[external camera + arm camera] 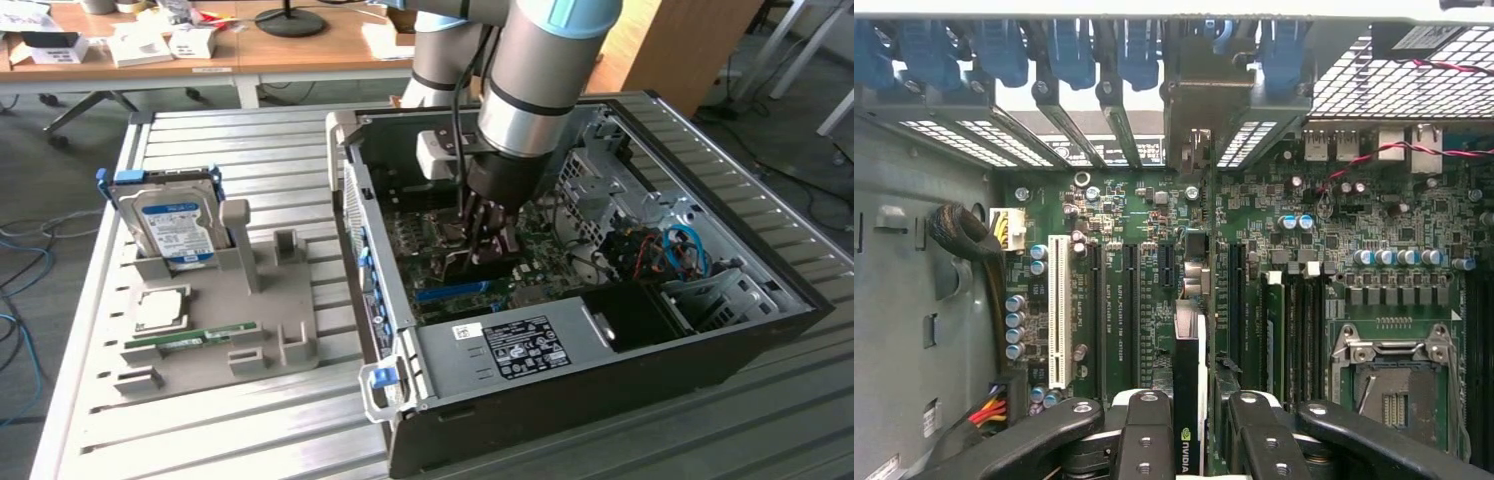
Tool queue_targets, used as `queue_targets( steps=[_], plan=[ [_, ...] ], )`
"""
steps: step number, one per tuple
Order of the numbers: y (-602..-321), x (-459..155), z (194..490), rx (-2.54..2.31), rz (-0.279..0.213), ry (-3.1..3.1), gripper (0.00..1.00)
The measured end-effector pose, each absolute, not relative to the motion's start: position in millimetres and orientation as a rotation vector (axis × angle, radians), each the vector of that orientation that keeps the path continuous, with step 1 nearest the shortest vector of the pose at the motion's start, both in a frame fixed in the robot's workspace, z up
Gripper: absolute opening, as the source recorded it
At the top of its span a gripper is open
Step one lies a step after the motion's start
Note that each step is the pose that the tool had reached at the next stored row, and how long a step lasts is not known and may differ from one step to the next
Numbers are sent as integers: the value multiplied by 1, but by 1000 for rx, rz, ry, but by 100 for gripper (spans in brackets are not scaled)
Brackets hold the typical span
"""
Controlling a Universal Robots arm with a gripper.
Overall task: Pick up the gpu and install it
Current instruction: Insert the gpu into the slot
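Install step: the end effector (pixel 1199 415), part-closed on the gpu (pixel 1188 370), holds it edge-down above the motherboard (pixel 1144 300), where slot alignment must be exact.

The gpu (pixel 1188 385) is black along its edge with a small green logo, and the tool (pixel 1189 408) is black too. The motherboard (pixel 1154 285) is dark green with one white slot (pixel 1059 310), and the latches (pixel 1069 50) are bright blue. The hard drive (pixel 171 225) is silver with a blue-and-white label, the holder (pixel 274 335) is plain grey, and the desk (pixel 174 435) is ribbed silver.
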State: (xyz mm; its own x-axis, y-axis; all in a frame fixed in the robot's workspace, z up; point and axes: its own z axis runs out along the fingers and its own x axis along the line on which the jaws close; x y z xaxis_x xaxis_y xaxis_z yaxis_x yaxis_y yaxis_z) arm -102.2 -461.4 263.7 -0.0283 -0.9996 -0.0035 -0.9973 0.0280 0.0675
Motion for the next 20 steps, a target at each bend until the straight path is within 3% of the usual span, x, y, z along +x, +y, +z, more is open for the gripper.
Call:
queue_targets(
  steps=[20],
  plan=[
    [-460, -103, 260, 2171, -76, -2208, 26]
  ],
)
